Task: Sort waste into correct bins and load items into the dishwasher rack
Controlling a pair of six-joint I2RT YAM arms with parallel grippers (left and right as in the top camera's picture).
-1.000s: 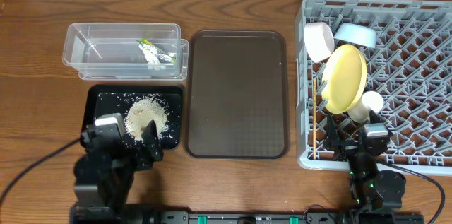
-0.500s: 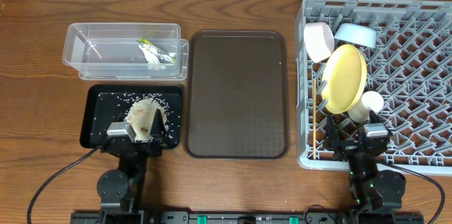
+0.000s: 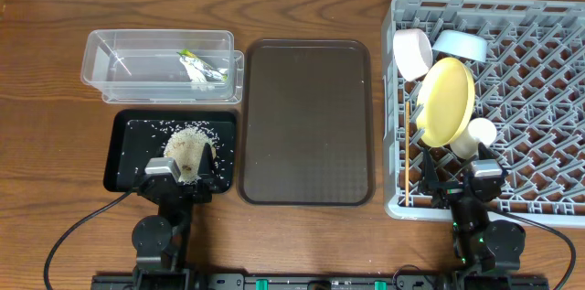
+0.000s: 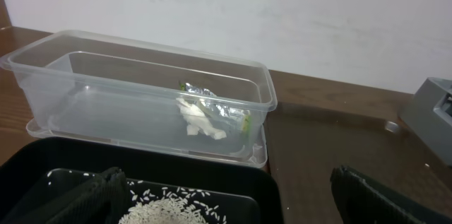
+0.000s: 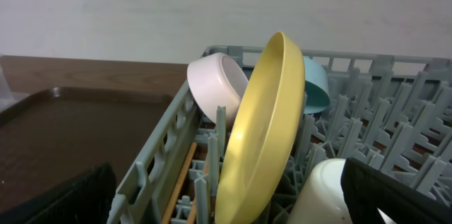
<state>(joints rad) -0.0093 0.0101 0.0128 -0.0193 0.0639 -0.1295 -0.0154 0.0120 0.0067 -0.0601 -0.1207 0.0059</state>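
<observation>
The crumpled wrapper (image 3: 203, 69) (image 4: 208, 114) lies in the clear tub (image 3: 101, 61) (image 4: 42, 61). Rice scraps (image 3: 190, 144) (image 4: 169, 206) are piled in the black tray (image 3: 123, 157) (image 4: 233, 181). My left gripper (image 3: 180, 173) (image 4: 227, 178) is open and empty, well above the tray's near edge. The grey rack (image 3: 539, 98) (image 5: 155, 153) holds the white bowl (image 3: 413, 52) (image 5: 215, 86), blue bowl (image 3: 460, 45) (image 5: 316, 86), upright yellow plate (image 3: 446, 100) (image 5: 265, 132), cup (image 3: 475, 134) (image 5: 321, 192) and chopsticks (image 3: 404, 153) (image 5: 182, 178). My right gripper (image 3: 454, 178) (image 5: 226, 171) is open and empty at the rack's near left corner.
A dark brown serving tray (image 3: 306, 121) lies between the bins and the rack, with nothing on it. The clear tub stands just behind the black tray. A white wall runs behind the wooden table.
My left arm came down a little above the black tray's near edge, then settled. The right arm has not moved.
</observation>
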